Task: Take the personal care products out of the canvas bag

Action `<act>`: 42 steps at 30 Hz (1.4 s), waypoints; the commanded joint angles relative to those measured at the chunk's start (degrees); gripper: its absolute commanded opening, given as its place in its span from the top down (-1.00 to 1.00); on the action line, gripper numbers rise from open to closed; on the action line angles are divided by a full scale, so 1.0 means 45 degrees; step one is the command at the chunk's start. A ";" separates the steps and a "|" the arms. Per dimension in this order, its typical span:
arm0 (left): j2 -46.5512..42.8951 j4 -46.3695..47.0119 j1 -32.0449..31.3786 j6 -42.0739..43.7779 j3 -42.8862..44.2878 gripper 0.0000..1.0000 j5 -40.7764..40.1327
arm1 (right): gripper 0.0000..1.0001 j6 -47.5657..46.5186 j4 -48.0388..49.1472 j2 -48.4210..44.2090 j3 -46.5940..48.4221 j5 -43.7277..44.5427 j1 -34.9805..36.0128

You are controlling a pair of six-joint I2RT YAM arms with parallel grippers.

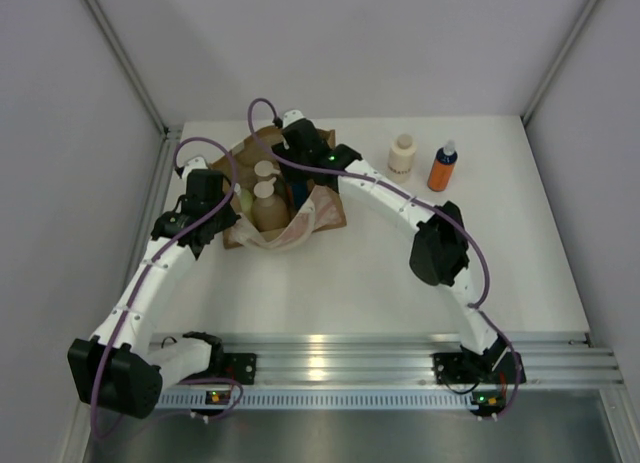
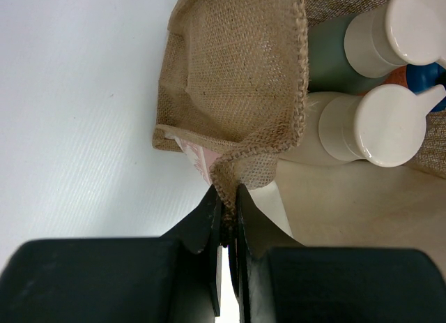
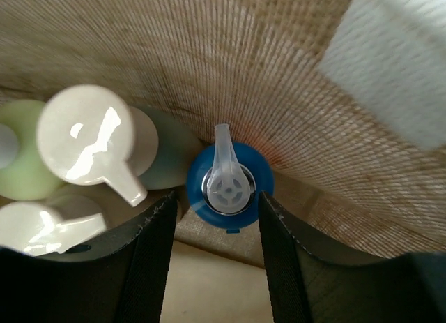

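Observation:
The canvas bag (image 1: 300, 218) lies open at the table's back left. My left gripper (image 1: 222, 208) is shut on the bag's woven rim (image 2: 233, 176) and holds it. My right gripper (image 1: 303, 163) reaches into the bag, open (image 3: 216, 211), with its fingers on either side of the blue bottle (image 3: 230, 180), which has a clear nozzle. Beside it in the bag stand the grey-green bottle (image 3: 171, 159), the yellow-green bottle (image 3: 24, 152) and the beige bottle (image 2: 313, 128), with cream caps. The cream bottle (image 1: 402, 155) and the orange bottle (image 1: 442, 166) stand on the table to the right of the bag.
The white table (image 1: 400, 273) is walled by grey panels on the left, back and right. An aluminium rail (image 1: 330, 358) runs along the near edge with both arm bases. Purple cables loop over the bag.

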 commanded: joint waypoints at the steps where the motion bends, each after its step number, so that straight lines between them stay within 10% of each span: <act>1: 0.0078 -0.0847 -0.0164 0.0154 -0.0290 1.00 0.0301 | 0.01 -0.0312 -0.0418 0.0466 0.0663 -0.0028 -0.0171; 13: 0.0156 -0.0828 -0.0242 0.0193 -0.0290 1.00 0.0301 | 0.08 -0.0118 -0.0164 0.1404 0.1445 0.0090 -0.0543; 23: 0.0175 -0.0847 -0.0243 0.0252 -0.0212 1.00 0.0106 | 1.00 -0.0391 0.0110 0.0567 0.1153 -0.0087 -0.0504; 42: 0.0156 -0.0867 -0.0243 0.0330 -0.0056 1.00 -0.0089 | 1.00 -0.1035 0.0988 -0.5273 0.1368 -0.1141 -0.0113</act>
